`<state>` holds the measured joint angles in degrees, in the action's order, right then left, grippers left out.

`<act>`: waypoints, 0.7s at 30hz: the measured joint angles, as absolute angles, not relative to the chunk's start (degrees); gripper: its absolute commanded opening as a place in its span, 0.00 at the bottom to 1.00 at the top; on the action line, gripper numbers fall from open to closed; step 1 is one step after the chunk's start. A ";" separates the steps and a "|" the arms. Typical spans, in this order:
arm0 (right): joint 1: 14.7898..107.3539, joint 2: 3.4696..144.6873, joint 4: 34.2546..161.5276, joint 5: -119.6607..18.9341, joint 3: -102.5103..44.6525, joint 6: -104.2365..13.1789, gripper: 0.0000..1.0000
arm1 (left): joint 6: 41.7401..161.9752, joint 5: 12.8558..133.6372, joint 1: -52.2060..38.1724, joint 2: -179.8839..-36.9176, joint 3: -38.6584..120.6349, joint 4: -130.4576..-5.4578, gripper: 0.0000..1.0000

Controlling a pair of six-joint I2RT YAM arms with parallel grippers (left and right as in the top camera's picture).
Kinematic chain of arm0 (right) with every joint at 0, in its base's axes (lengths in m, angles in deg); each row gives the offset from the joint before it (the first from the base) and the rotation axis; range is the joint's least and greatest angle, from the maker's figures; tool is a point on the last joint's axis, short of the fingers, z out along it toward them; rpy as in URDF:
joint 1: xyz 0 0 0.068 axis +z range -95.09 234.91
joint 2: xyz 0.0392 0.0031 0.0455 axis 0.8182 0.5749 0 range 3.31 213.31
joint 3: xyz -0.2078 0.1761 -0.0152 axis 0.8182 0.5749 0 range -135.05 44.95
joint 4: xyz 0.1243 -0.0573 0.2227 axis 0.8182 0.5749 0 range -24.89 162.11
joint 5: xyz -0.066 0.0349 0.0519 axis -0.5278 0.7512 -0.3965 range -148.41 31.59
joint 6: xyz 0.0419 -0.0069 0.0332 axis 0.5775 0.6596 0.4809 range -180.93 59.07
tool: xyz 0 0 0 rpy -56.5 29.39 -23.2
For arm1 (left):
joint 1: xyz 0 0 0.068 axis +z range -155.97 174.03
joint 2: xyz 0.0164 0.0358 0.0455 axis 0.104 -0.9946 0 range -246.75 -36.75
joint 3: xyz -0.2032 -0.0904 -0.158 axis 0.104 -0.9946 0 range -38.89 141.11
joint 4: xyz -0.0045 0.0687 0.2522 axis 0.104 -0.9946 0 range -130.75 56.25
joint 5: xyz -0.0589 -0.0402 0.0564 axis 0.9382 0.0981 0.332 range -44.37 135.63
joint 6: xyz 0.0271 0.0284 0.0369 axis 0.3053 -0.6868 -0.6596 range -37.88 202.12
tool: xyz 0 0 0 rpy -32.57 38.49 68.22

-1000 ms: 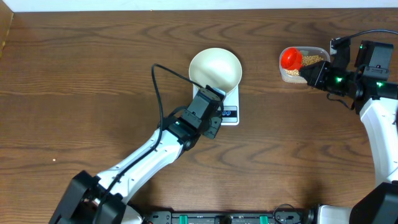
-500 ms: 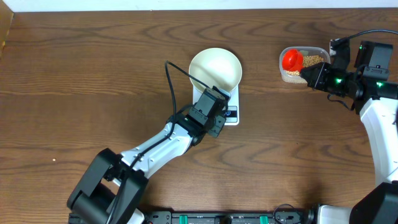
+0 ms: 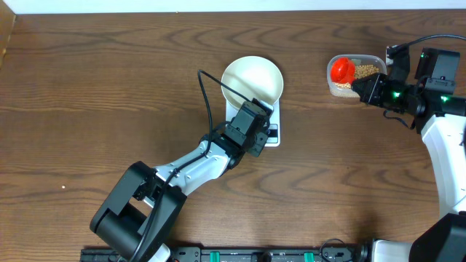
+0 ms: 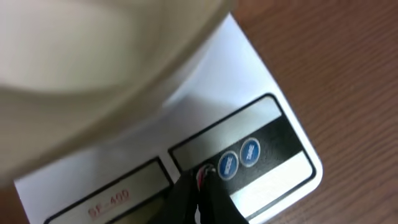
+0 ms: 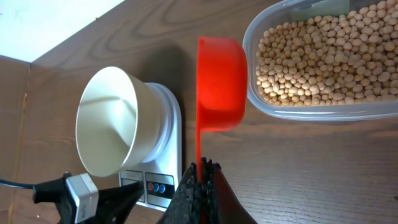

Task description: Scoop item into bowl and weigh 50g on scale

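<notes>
Your left arm [image 3: 196, 164] hides most of scale [image 3: 275, 115]; display unreadable. Bowl [image 3: 251, 80] on scale's far end. Beans [image 5: 323, 56] in tub [image 5: 311, 112], far right. Right gripper [image 5: 200, 180] pinches scoop [image 5: 221, 81] handle, cup pointing away. Left gripper [image 4: 202, 190] closed, empty, at scale's buttons [image 4: 250, 151].

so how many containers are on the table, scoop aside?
2. The white bowl sits on the scale mid-table and looks empty. The clear tub of beans is at the upper right of the overhead view, with the red scoop at its left end.
</notes>
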<state>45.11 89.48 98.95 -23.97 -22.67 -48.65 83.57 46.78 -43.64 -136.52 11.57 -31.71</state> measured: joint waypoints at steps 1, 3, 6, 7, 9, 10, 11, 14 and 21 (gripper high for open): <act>45.11 89.48 98.97 -23.95 -22.67 -48.68 0.01 | 83.57 46.78 -43.64 -136.52 11.57 -31.58 0.07; 45.11 89.48 98.95 -23.95 -22.67 -49.00 0.01 | 83.55 46.78 -43.64 -136.52 11.57 -31.34 0.07; 45.11 89.48 98.97 -23.97 -22.67 -49.24 0.01 | 83.57 46.78 -43.64 -136.52 11.57 -30.81 0.07; 45.11 89.48 98.97 -23.95 -22.67 -49.29 0.01 | 83.57 46.78 -43.64 -136.52 11.57 -30.62 0.07; 45.11 89.48 98.97 -23.95 -22.67 -49.40 0.01 | 83.60 46.78 -43.64 -136.56 11.57 -30.20 0.07; 45.11 89.48 98.99 -23.95 -22.67 -49.44 0.01 | 83.60 46.78 -43.64 -136.63 11.57 -30.02 0.07; 45.11 89.48 98.99 -23.95 -22.67 -49.46 0.01 | 83.57 46.78 -43.64 -136.74 11.57 -29.94 0.07; 45.11 89.48 99.08 -23.95 -22.67 -49.51 0.01 | 83.60 46.78 -43.64 -136.98 11.57 -29.81 0.07; 45.11 89.48 99.15 -23.95 -22.67 -49.66 0.01 | 83.77 46.78 -43.64 -137.85 11.57 -29.61 0.07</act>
